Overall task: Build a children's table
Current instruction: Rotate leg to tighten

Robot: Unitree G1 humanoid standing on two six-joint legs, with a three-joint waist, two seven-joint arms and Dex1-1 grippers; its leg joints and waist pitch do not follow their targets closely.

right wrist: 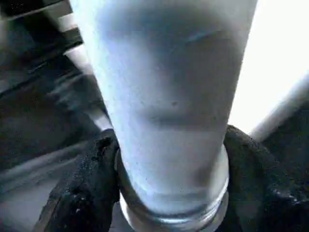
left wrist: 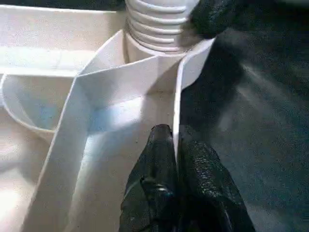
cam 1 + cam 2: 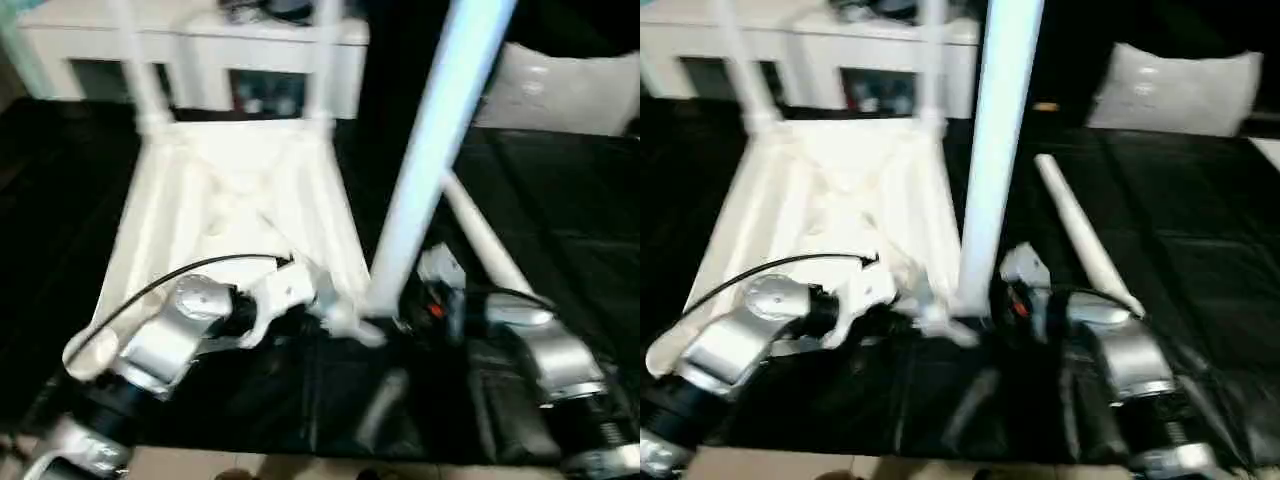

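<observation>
- The white table top [image 3: 235, 215] lies upside down on a black mat [image 3: 560, 200], ribbed underside facing up.
- Two legs [image 3: 140, 70] already stand upright in the far corner sockets, well beyond both claws.
- A third leg [image 3: 430, 150] stands upright in the near corner socket, between the two claws; its threaded base [image 2: 157, 21] sits partly in the socket with several thread rings visible above it.
- The right claw [image 1: 169, 193] is clamped around the base of this third leg, one black finger [image 1: 82, 188] on each side of it.
- The left claw [image 2: 176, 179] is pinched together on the thin side wall of the table top, just beside that socket, holding the top as it moves.
- A fourth leg [image 3: 1085, 235] lies loose on the mat, just beyond the right claw, and is not yet fitted.
- A white cabinet [image 3: 200, 50] stands behind the table top, far from both claws.
- Likely step: seating or screwing the third leg into its socket.
- Risk: the leg seems to lean slightly, so turning it off-axis could cross the threads or jam it.
- Risk: the left claw grips only a thin wall, so twisting force could make it slip and let the top rotate on the mat.
- Risk: the right arm could nudge the loose leg close by and roll it away.
</observation>
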